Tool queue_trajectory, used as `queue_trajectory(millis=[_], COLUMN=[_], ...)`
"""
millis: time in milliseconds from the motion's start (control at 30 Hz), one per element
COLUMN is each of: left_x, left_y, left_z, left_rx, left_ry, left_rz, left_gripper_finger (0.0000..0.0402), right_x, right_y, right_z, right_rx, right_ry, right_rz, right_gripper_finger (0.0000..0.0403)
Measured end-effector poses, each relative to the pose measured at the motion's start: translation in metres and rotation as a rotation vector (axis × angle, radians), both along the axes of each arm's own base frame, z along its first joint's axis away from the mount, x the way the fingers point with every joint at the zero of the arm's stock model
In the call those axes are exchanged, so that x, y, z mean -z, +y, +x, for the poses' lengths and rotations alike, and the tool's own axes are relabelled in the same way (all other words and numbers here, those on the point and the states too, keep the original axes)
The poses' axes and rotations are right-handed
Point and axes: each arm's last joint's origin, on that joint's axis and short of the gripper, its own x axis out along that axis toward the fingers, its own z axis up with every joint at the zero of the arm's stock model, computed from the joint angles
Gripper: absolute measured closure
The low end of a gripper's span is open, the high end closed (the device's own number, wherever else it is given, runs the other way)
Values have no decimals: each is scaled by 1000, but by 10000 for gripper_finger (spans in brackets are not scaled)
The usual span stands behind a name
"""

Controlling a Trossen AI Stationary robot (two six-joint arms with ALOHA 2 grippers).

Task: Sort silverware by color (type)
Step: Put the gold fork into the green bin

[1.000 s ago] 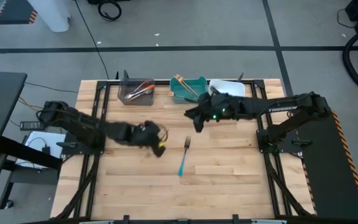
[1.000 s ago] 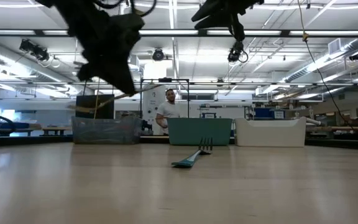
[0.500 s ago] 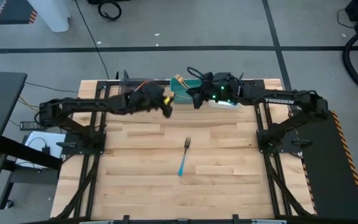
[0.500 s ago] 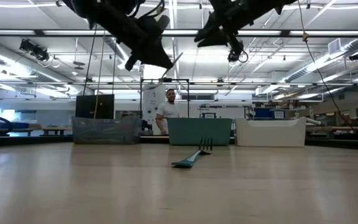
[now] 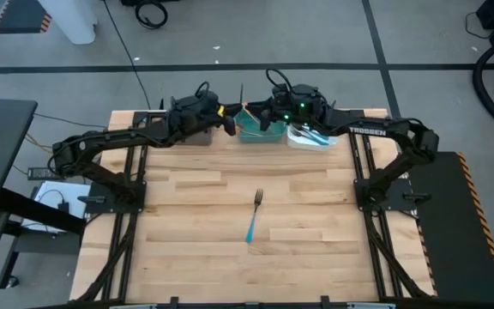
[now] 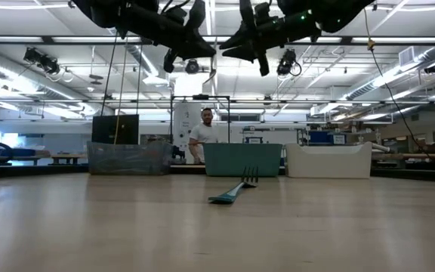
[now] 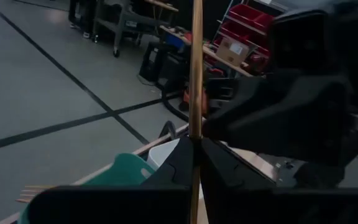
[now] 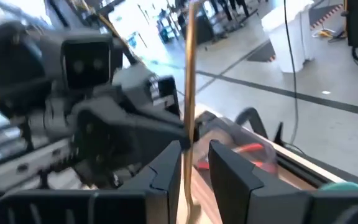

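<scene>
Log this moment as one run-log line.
left gripper: shut on gold fork, over bins | right gripper: part open around the same gold fork, over green bin | blue fork: on table

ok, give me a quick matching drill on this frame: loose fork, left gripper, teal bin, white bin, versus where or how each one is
Things:
1. blue-handled fork
2. left gripper
3. teal bin
4. white bin

Place or state:
A. middle of the bin row at the far edge
B. shut on a gold fork
C. lying loose on the table
D. right arm's end of the bin row

Pairs: 1-C, 2-B, 3-A, 4-D
</scene>
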Motion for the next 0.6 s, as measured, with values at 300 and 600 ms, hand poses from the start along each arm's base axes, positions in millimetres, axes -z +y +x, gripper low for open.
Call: queue_trajectory(millis=[300, 600], left_x=[0, 1], left_y=[0, 0], left_z=[0, 0], left_rx=[1, 1], left_ry=[4, 9], left_rz=[-2, -3], left_gripper_finger=[384, 384], right_x=[-5, -8], right_y=[-10, -8], right_z=[-2, -1], right_rx=[36, 31], right_ry=[-63, -93], right_rz=[-26, -40], right_gripper_finger=[310, 292])
